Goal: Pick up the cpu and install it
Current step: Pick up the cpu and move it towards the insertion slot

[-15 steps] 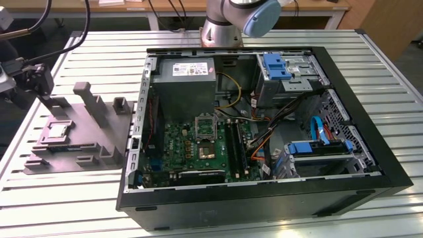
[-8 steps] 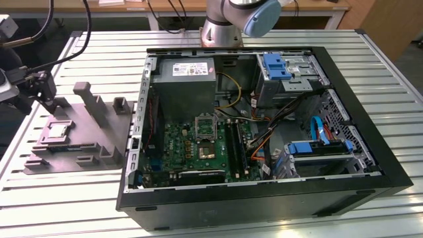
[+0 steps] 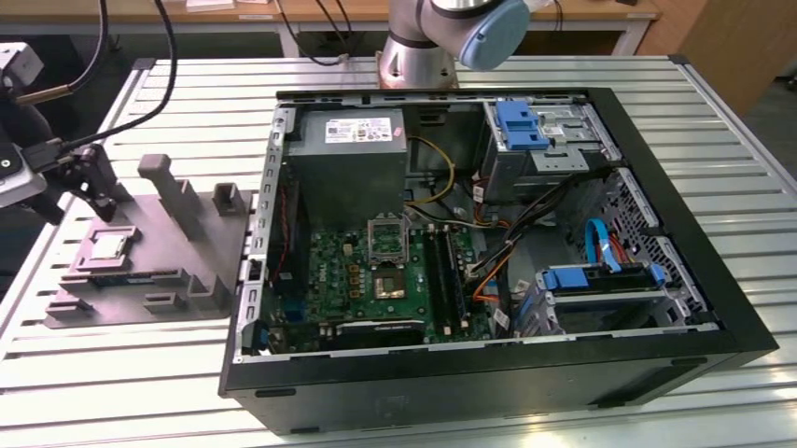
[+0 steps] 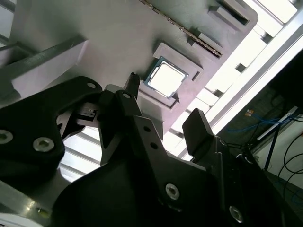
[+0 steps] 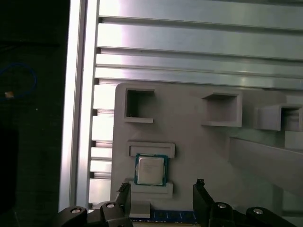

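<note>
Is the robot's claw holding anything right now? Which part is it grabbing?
Nothing is held. The gripper has its jaws open, and the cpu lies untouched in its slot on the grey holder beneath them.

slatted metal table taking up pretty much everything, light glaring off its rails, wooden desk sitting along the back, black cables dangling under it, brown wood panel standing in the corner, dark floor showing past the table edge
</note>
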Action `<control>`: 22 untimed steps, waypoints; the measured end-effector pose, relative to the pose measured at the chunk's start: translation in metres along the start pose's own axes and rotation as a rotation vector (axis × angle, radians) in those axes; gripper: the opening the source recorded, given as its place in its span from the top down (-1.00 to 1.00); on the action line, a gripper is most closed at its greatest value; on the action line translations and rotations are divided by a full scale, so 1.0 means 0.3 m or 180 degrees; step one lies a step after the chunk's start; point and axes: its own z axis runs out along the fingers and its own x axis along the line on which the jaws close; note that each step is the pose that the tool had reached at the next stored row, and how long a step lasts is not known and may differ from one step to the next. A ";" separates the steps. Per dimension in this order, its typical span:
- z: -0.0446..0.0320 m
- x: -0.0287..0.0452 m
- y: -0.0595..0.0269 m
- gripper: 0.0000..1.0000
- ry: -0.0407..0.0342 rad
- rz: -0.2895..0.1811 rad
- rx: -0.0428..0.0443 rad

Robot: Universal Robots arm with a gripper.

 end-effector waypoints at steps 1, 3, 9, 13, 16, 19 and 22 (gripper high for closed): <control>0.006 0.000 -0.001 -0.26 0.0000 0.0000 0.0000; 0.018 0.001 -0.003 -0.26 0.0000 0.0000 0.0000; 0.055 0.005 -0.003 -0.26 0.0000 0.0000 0.0000; 0.079 0.012 0.000 -0.26 0.0000 0.0000 -0.0001; 0.097 0.018 0.005 -0.26 0.0000 0.0000 -0.0001; 0.103 0.018 0.005 -0.26 0.0000 0.0000 -0.0001; 0.104 0.018 0.005 -0.26 0.0000 0.0000 -0.0001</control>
